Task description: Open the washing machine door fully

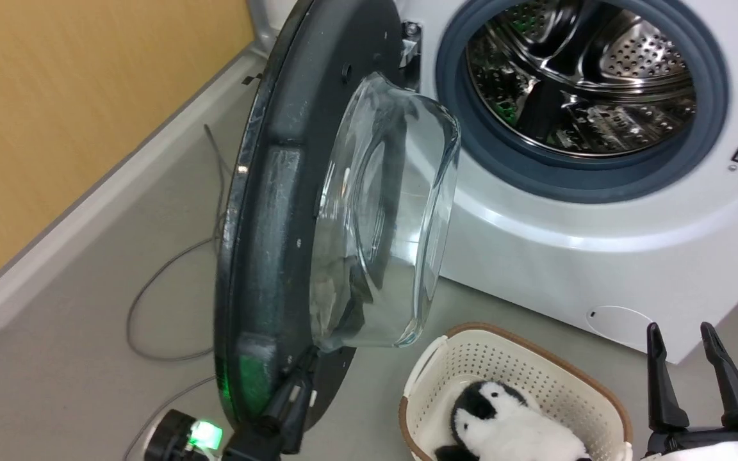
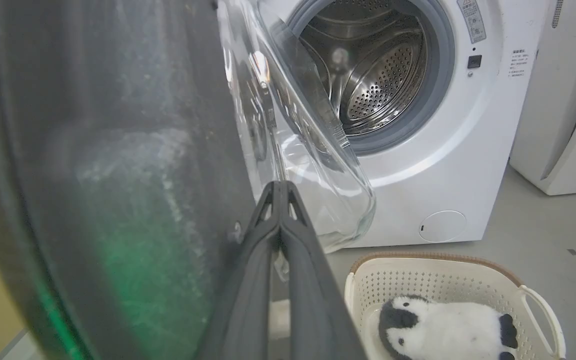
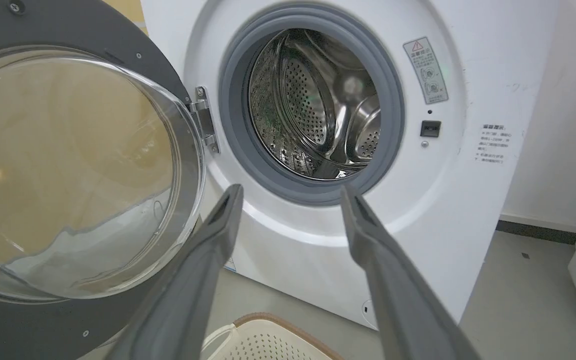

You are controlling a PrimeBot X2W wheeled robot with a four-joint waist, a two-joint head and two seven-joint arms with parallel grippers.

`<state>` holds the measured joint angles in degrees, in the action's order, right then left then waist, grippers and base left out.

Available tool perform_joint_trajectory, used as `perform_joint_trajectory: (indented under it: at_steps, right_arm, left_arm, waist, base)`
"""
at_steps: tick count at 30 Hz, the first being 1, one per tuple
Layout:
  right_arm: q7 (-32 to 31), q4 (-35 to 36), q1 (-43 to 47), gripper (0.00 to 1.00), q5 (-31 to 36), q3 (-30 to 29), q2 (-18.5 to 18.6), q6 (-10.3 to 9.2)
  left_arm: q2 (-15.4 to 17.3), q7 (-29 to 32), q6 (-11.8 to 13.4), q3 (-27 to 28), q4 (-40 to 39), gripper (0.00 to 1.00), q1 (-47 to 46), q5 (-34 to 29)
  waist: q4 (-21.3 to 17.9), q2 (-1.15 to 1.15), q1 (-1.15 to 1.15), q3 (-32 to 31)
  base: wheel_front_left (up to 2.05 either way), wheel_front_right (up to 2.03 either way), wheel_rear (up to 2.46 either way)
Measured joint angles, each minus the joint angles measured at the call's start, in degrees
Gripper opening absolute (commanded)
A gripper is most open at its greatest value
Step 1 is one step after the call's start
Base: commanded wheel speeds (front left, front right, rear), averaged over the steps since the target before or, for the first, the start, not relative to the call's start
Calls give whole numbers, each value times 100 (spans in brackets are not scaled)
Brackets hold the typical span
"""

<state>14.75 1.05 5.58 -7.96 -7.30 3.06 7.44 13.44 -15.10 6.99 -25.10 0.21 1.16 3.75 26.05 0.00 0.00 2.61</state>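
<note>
The washing machine [image 1: 535,256] stands white with its steel drum [image 1: 580,70] exposed. The washing machine door [image 1: 266,192], a black disc with a bulging glass bowl [image 1: 388,211], is swung out to the left, about square to the machine's front. My left gripper [image 1: 303,371] is shut, and its fingertips [image 2: 279,187] rest against the door's inner face [image 2: 93,150] just below the bowl. My right gripper [image 1: 686,339] stands open at the lower right, apart from the door. In the right wrist view it [image 3: 292,192] points at the drum opening, with the door [image 3: 28,325] to its left.
A cream basket [image 1: 599,390] holding a penguin plush [image 1: 510,426] sits on the floor before the machine. A grey cable [image 1: 151,288] loops on the floor left of the door, by a yellow wall [image 1: 55,96]. Another white appliance [image 2: 568,125] stands right of the machine.
</note>
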Motion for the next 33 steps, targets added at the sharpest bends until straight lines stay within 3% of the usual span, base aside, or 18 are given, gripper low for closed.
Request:
perform_joint_trajectory:
  at_steps: [19, 33]
  right_arm:
    - [0, 36, -85, 100, 256, -7, -1, 0]
    - [0, 143, -366, 100, 623, 38, -2, 0]
  left_arm:
    - [-53, 0, 114, 1399, 412, 0, -337, 582]
    - [-523, 0, 31, 2799, 1059, 0, -1190, 791]
  waist:
    - [425, 0, 0, 300]
    - [412, 0, 1, 824]
  base:
    - [0, 0, 0]
    - [0, 0, 0]
